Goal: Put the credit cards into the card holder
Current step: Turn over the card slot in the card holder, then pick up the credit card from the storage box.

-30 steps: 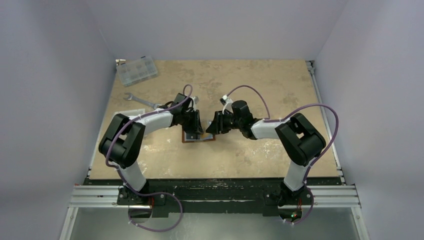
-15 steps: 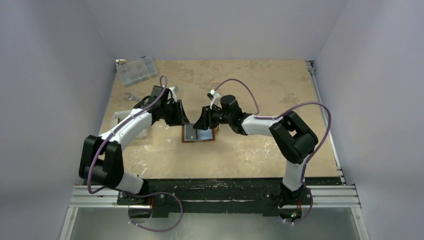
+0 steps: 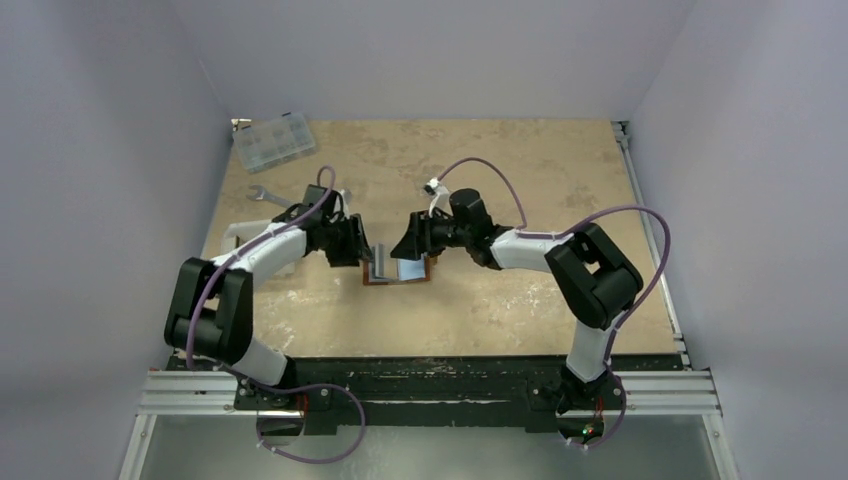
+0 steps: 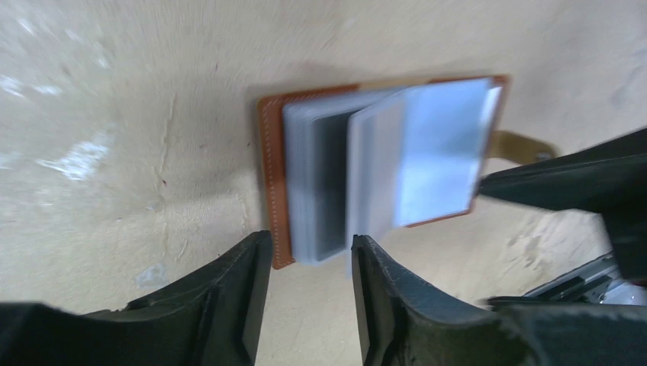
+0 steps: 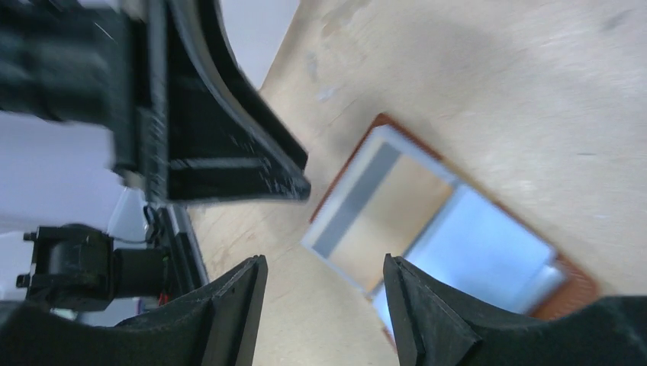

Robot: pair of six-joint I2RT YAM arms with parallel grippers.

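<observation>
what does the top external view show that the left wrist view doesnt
Only the top view: the clear compartment box, the wrench, the whole left arm and right arm. Only the left wrist view: stitching. Both: the open card holder with the light blue card, on the table.
</observation>
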